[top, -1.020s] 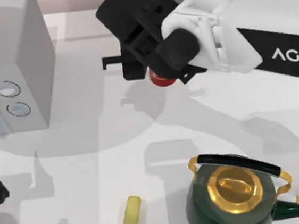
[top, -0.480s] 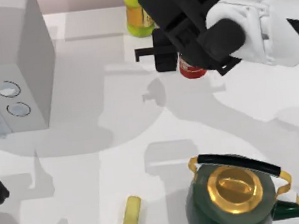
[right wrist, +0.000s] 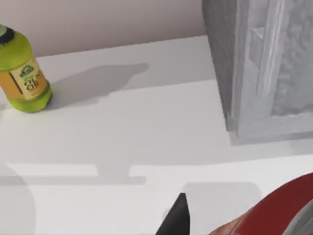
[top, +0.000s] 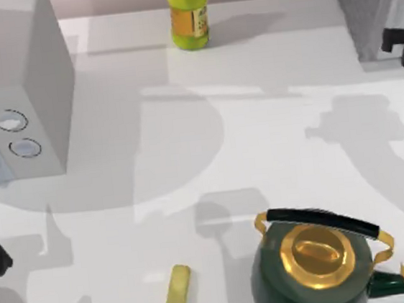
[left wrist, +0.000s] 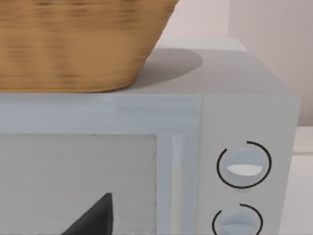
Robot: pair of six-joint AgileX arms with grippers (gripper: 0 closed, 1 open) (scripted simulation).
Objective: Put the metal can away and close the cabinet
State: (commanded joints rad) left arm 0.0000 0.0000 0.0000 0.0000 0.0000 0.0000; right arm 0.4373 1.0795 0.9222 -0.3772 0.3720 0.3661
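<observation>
Right gripper (top: 402, 47) beside cabinet (top: 367, 4); metal can (right wrist: 274, 215) close under it (grip unclear).

We see even, bright light on the white tabletop (top: 273, 137), soft-edged grey shadows stretching from the yellow-green bottle (top: 188, 15) and kettle (top: 316, 270), glare on its gold lid, and a blurred basket (left wrist: 78, 44).
</observation>
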